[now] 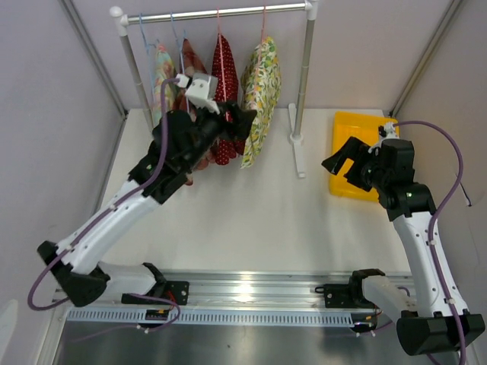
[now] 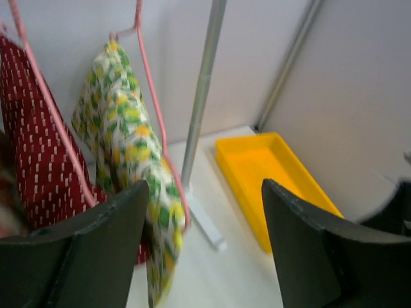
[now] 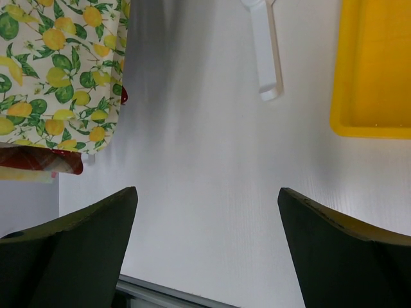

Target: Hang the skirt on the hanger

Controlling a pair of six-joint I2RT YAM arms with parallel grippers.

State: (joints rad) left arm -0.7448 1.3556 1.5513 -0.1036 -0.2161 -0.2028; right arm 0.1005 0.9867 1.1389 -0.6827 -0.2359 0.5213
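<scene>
Masking lower half of red skirt [image 1: 224,68]: left tool [image 1: 242,122].

The surface [image 1: 251,220] is viewed from above and behind. The lemon-print skirt [image 2: 128,128] and yellow tray [image 2: 270,173] are shared by both wrist views, the right aimed downward.

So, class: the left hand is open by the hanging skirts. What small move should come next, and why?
Probably draw the left hand back from the rack: its jaws stand open on nothing, and the red skirt already hangs there.
</scene>
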